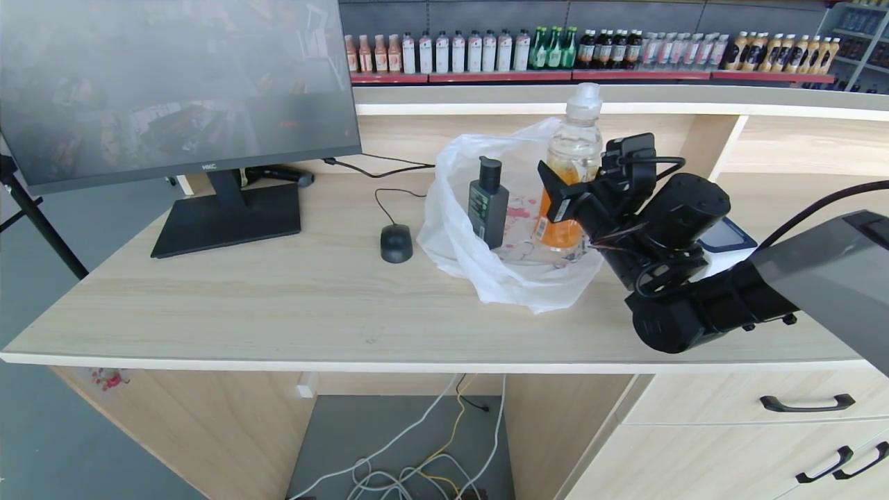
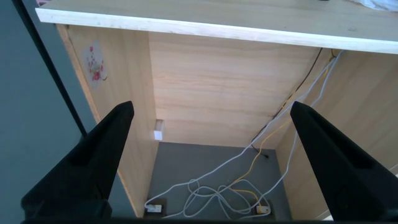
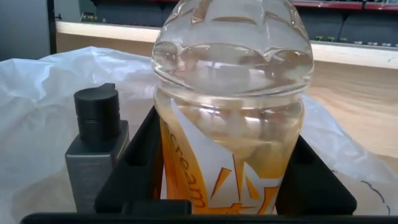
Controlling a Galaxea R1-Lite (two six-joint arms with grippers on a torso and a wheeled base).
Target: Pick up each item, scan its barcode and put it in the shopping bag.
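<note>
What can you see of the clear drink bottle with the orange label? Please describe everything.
The drink bottle looks like clear plastic, with a pale cap, a rounded shoulder and an orange and white label on its lower half. It holds pale yellowish liquid. It stands upright over the open white shopping bag, beside a dark bottle but apart from it. The right end effector grips its labelled part, one finger on each side. Whether its base rests on the bag is unclear.
</note>
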